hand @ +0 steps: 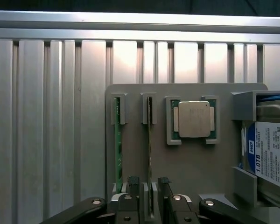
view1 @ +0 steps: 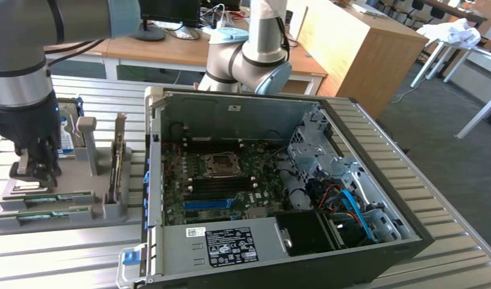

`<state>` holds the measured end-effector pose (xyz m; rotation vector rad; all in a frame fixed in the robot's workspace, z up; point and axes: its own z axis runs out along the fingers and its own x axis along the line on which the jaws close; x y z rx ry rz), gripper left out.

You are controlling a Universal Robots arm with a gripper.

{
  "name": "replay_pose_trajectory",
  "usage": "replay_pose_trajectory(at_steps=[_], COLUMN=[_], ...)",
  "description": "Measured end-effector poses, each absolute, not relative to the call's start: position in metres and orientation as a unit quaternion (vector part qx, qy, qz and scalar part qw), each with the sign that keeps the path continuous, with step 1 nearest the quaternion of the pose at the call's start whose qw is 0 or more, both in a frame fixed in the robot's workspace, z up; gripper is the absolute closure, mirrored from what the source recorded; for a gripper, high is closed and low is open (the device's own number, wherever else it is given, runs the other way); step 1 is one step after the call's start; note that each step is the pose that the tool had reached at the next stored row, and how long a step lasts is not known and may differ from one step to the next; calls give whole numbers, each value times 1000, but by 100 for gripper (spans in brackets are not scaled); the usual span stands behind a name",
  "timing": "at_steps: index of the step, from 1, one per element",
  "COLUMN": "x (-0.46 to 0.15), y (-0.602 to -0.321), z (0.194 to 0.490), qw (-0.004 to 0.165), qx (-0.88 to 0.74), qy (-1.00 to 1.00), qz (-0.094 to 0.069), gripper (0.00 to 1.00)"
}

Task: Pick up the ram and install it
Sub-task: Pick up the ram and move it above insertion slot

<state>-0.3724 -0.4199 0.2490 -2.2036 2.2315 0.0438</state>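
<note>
Green ram [hand: 150, 140] upright in grey holder [hand: 196, 172]; spread tool [hand: 149, 182] straddles it.

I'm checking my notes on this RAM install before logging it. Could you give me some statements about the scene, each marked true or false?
1. The gripper is open, with a finger on each side of the ram. True.
2. The ram is seated in the motherboard. False: it stands on edge in a slot of the gray holder.
3. A square silver processor chip lies in a pocket of the holder. True.
4. The computer case is closed. False: its side is open and the motherboard shows.
5. The holder carries one ram stick. False: a second stick stands in the next slot.
</note>
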Motion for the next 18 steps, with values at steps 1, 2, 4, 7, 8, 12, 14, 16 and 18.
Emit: replay_pose_trajectory(at_steps=[1,2,4,7,8,12,14,16,18], x=[-372,-372,-372,-372,-372,-372,-372,-372,-372], y=[-420,-420,-420,-420,-420,-420,-423,-426,-429], z=[248,247,245,243,243,243,243,243,243], qw=[3,3,3,3,3,3,3,3,3], qx=[-703,-703,-703,-703,-703,-703,-703,-703,-703], qy=[711,711,711,711,711,712,711,711,711], qz=[14,14,14,14,14,14,14,14,14], gripper=[70,70,70,70,70,70,70,70,70])
